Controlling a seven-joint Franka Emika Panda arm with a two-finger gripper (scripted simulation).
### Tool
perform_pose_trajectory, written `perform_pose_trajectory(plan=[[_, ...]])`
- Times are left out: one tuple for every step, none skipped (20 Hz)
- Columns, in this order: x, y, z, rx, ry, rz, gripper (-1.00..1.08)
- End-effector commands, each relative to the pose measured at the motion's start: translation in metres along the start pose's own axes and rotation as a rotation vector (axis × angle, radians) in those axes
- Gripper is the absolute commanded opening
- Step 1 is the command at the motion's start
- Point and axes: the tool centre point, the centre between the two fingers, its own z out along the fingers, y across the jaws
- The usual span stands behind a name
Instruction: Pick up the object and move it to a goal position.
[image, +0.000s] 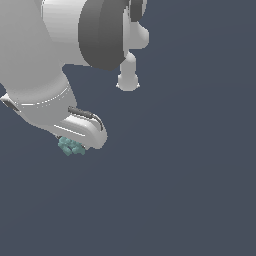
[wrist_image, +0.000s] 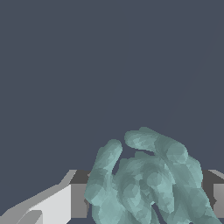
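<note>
The object (image: 71, 147) is a tiny teal-green lumpy cluster that pokes out just below the white gripper hand in the exterior view. My gripper (image: 76, 141) sits right over it, and its fingertips are hidden behind the hand there. In the wrist view the object (wrist_image: 144, 179) looms large between the two grey fingers (wrist_image: 78, 199), and it touches the pads on both sides. The gripper (wrist_image: 146, 199) is shut on the object. I cannot tell how high it is above the floor.
The big white and dark grey arm links (image: 90, 30) fill the upper part of the exterior view's left. A small white arm part (image: 128, 80) hangs near the middle top. The rest is plain dark blue-grey ground (image: 190, 175).
</note>
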Motion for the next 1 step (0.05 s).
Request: perform_pose_trajectory(plan=[[0.0005, -0.0001, -0.0005, 0.0, 0.0, 0.0, -1.0]])
